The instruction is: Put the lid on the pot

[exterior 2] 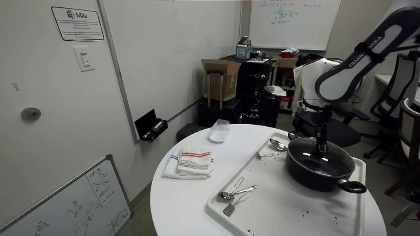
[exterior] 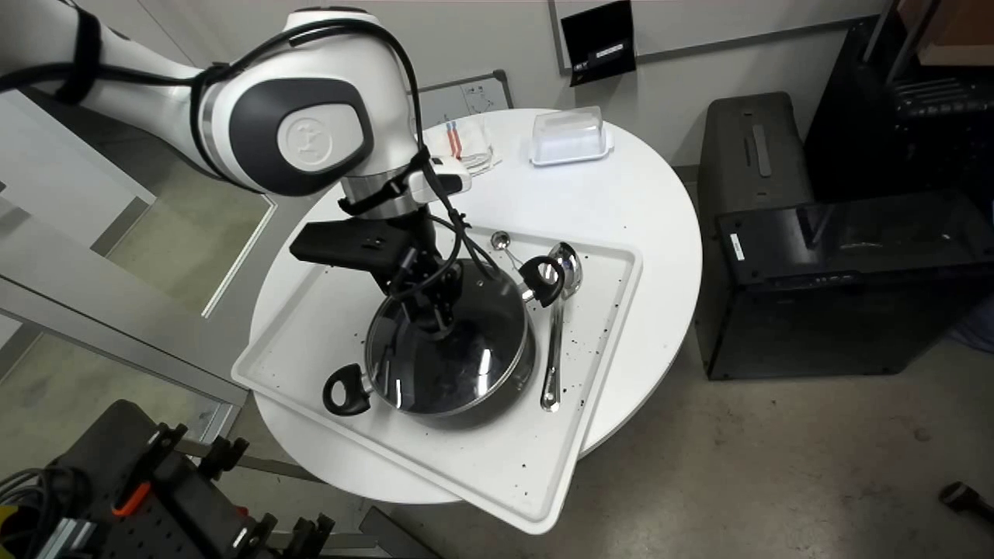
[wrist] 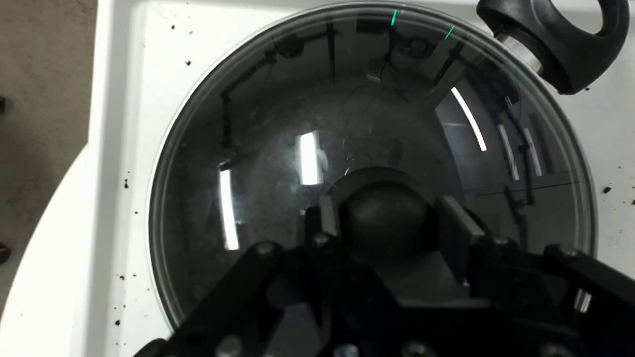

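The black pot (exterior: 522, 380) stands on a white tray; its wall also shows in an exterior view (exterior 2: 303, 177). The clear glass lid (exterior: 474, 361) covers the pot's mouth and appears to rest on its rim in both exterior views (exterior 2: 308, 162). In the wrist view the lid (wrist: 268, 119) fills most of the picture, and a pot handle (wrist: 560, 54) sticks out at the upper right. My gripper (wrist: 387, 215) points down at the lid's centre, partly closed, with the dark knob filling the gap between its pads. The gripper (exterior 2: 322, 148) hides part of the lid.
The tray (exterior: 311, 326) lies on a round white table (exterior: 644, 233). A large spoon (exterior: 555, 341) and a small spoon (exterior: 502, 242) lie beside the pot. More utensils (exterior 2: 234, 196) lie at the tray's corner. Folded towels (exterior 2: 195, 160) and a clear-lidded box (exterior 2: 219, 131) stand on the table.
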`<state>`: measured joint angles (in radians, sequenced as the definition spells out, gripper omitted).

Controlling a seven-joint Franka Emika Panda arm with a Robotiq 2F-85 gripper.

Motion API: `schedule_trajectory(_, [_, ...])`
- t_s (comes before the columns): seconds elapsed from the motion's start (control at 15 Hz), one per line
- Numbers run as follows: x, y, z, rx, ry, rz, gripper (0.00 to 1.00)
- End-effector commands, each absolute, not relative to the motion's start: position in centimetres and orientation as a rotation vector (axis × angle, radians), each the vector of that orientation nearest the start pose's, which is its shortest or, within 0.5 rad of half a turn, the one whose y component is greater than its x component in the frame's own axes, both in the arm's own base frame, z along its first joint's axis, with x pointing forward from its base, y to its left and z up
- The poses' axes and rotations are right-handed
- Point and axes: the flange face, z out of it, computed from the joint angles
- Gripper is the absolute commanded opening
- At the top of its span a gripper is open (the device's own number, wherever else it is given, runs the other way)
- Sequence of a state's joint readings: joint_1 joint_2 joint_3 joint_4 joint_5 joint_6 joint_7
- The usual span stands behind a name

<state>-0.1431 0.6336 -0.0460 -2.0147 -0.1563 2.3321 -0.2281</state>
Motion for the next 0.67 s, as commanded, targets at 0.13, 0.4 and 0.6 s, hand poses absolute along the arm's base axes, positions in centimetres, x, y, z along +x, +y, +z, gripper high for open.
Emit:
schedule_trajectory(0.13, [55.5, -10.6, 11.5, -3.154, -0.273, 0.514, 0.25])
schedule_trajectory(0.4, [55.3, -10.6, 11.9, -3.141, -0.282, 0.507, 0.77])
schedule_trajectory(0.6, [55.2, -10.2, 13.1, -3.14, -0.302, 0.479, 0.96])
